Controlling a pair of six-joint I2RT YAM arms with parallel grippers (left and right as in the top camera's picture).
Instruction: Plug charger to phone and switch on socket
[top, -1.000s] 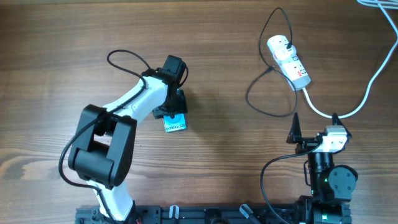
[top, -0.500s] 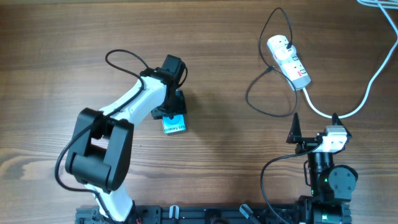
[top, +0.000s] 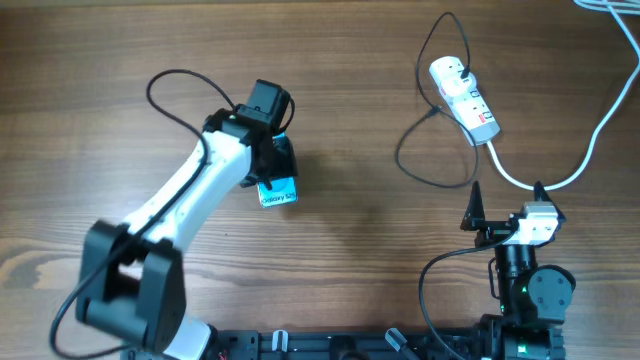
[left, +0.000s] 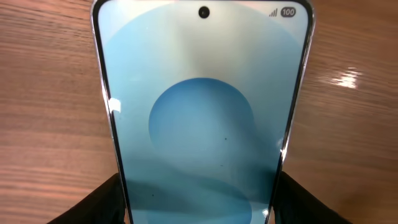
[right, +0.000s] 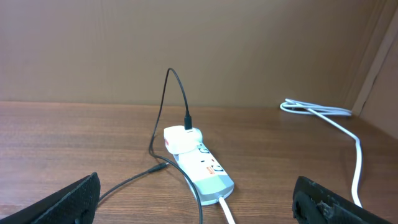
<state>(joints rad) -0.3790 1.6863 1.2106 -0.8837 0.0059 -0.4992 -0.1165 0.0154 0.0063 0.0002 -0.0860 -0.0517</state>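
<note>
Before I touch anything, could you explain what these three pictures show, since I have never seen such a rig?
Two robot arms stand at a brown wooden table. One picture looks straight down from above; the other two come from a camera on each wrist. The left hand grips a small smartphone with a cyan screen by its long edges. The right hand hangs wide open and empty, facing a white two-outlet power strip. A thin black charger cable is plugged into that strip by its white block, and its free tip lies on the wood, away from the phone.
</note>
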